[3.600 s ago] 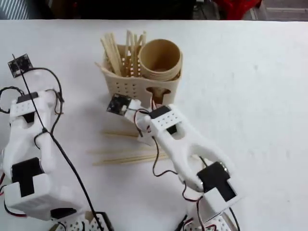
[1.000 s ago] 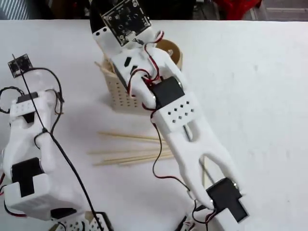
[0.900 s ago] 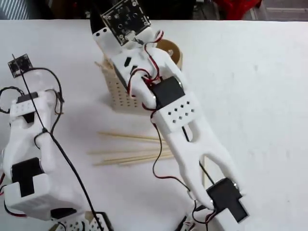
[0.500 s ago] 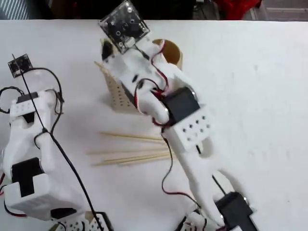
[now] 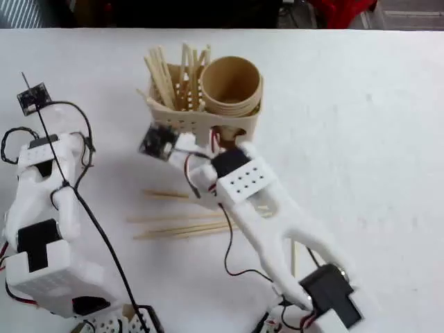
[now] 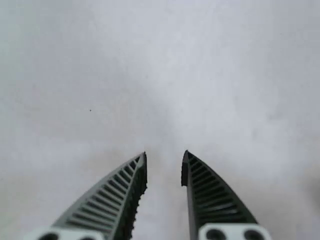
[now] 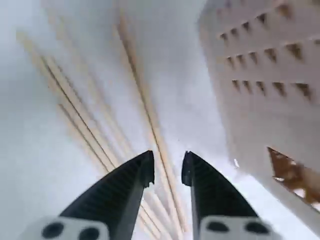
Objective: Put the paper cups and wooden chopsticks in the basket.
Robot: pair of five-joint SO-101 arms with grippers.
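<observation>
Hovering low, the right pincer [image 7: 166,169] hangs empty above the loose chopsticks [image 7: 100,115]

Its two dark ribbed fingers [image 7: 120,195] stand a narrow gap apart, with nothing pinched between them. Directly beneath the tips lie the loose chopsticks, several pale wooden sticks flat on the white table [image 7: 30,165] and roughly parallel. One of them runs under the gap itself, and the others lie off to one finger's outer side. Whether the tips touch the sticks cannot be told. Just beside the other finger rises the perforated wall of the cream basket [image 7: 260,85], with a cut-out opening low in it.

In the high view, the loose chopsticks [image 5: 173,229] stretch from under the right arm's wrist toward the left arm. The basket [image 5: 187,125] stands just beyond the pincer, on the side away from the arm's base. Farther in, a stack of paper cups [image 5: 231,83] fills one half, and a bundle of upright chopsticks [image 5: 170,73] leans in the other.

Well apart from all this, the left pincer [image 6: 164,167] points down at the white tabletop. Its fingers are likewise parted by a slim gap and grip nothing.
</observation>
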